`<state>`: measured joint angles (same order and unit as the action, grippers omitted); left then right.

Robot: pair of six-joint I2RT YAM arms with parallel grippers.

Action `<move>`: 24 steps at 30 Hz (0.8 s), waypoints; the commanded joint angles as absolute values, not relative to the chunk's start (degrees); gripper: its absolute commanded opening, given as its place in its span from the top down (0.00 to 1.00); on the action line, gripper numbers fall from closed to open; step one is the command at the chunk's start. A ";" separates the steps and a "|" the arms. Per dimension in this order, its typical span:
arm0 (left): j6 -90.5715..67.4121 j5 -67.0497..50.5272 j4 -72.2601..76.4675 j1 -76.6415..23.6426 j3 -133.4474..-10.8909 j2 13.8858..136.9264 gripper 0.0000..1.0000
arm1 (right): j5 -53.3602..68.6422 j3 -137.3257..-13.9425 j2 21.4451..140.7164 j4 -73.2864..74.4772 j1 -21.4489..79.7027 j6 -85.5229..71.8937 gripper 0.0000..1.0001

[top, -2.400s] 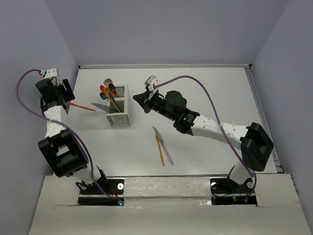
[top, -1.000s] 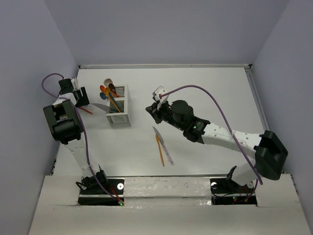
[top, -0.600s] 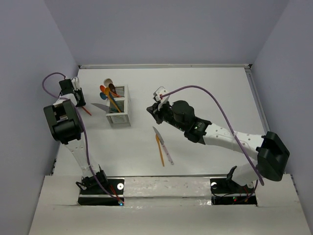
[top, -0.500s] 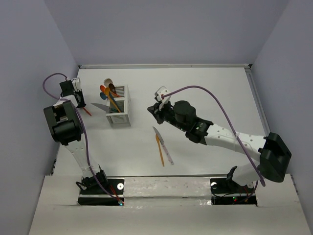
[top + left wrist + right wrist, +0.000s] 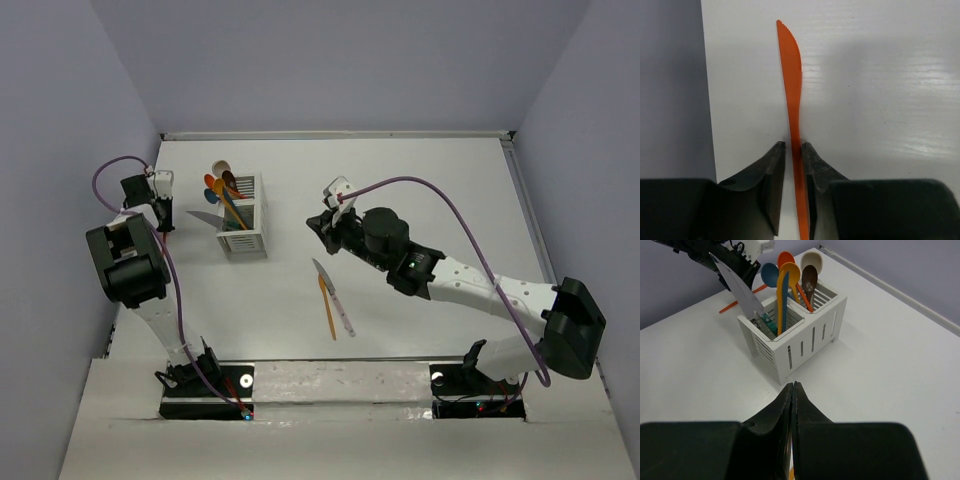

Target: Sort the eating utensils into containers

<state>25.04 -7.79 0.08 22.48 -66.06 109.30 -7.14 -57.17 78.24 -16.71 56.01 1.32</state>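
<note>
1. The left gripper [image 5: 792, 150] has an orange knife [image 5: 790, 75] between slightly open jaws. Its serrated blade runs straight ahead of them over the table [image 5: 880, 100].
2. The right gripper [image 5: 792, 390] has its jaws pressed together, holding nothing.
3. The caddy [image 5: 805, 347] stands just ahead of the right jaws, with spoons [image 5: 787, 277] and a leaning silver knife [image 5: 737, 287] inside.
4. Two loose knives [image 5: 335, 300] lie nearer the robot than the right jaws, on the table.

Left gripper [image 5: 792, 147] (slightly open around the orange knife [image 5: 790, 75]) hangs left of the caddy [image 5: 243, 243]; right gripper [image 5: 792, 385], fingers together, right of it.
</note>
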 commanded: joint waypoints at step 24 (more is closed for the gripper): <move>27.87 -12.39 -17.77 25.22 -70.93 114.26 1.00 | -9.58 -58.27 75.50 -14.50 57.74 2.02 0.96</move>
<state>29.12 -11.22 -10.55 23.75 -72.49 111.59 -8.71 -57.14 77.60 -13.47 57.10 1.32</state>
